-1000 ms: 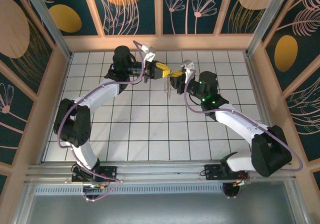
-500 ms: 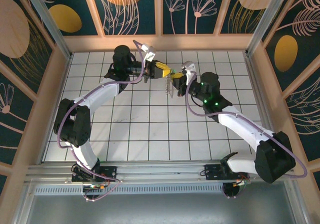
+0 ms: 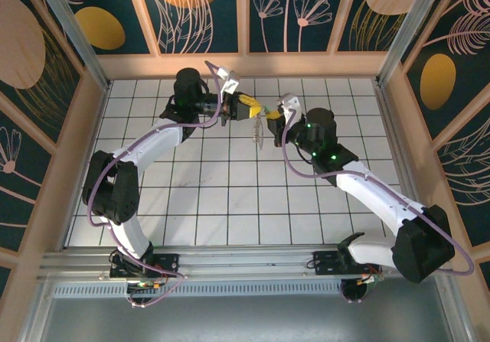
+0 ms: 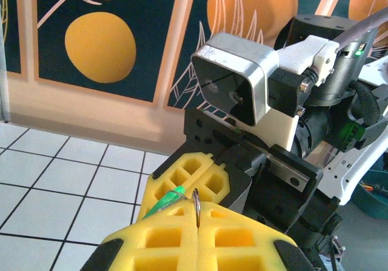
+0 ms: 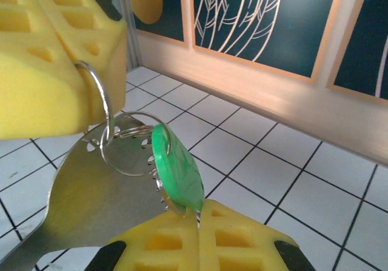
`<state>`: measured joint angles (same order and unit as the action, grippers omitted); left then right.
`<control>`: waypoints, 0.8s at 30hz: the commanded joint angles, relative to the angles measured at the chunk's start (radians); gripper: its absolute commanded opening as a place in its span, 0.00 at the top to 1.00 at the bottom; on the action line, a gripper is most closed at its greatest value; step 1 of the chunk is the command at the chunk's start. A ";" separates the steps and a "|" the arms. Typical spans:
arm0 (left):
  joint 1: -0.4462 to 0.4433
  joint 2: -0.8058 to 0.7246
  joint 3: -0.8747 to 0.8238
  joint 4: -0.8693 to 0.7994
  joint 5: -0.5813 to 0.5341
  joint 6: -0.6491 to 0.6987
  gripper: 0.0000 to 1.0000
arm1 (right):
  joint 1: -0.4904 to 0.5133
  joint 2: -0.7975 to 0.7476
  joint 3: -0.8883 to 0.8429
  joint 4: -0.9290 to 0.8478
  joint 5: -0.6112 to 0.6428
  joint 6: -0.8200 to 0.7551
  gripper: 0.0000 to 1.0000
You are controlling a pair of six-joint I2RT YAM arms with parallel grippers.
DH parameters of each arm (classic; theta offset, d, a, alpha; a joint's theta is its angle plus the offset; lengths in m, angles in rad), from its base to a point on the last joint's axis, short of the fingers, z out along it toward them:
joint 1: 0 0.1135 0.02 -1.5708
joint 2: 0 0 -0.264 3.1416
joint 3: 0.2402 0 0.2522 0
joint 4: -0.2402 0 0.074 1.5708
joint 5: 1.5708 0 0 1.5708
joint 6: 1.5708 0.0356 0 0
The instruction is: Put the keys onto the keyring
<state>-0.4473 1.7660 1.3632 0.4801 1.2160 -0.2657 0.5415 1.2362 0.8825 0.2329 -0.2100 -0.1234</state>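
The white tiled table [image 3: 230, 197] spreads wide below the arms, and the wooden back wall [image 3: 245, 65] runs close above them. At upper centre the left gripper [image 3: 251, 109] is clamped on the keyring [image 5: 102, 104]. It meets the right gripper [image 3: 272, 115] tip to tip, which is pinched on the green-headed key [image 5: 177, 171] right against the ring.

bright, even light; soft shadows; top view sharp; wrist close-ups slightly blurred

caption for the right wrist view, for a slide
Right gripper pinching the green-headed key at the keyring clamped in the left gripper
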 commanded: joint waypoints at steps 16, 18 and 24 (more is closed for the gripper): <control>-0.012 -0.020 0.088 -0.293 -0.036 0.252 1.00 | 0.021 0.002 0.123 -0.131 0.217 -0.087 1.00; -0.011 -0.021 0.087 -0.293 -0.036 0.254 1.00 | 0.021 0.002 0.126 -0.133 0.214 -0.088 1.00; -0.013 -0.017 0.090 -0.293 -0.035 0.252 1.00 | 0.039 0.022 0.149 -0.137 0.194 -0.088 1.00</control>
<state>-0.4530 1.7660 1.4197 0.1955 1.1664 -0.0399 0.5652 1.2407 0.9867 0.1009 -0.0261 -0.2001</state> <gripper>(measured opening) 0.044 0.044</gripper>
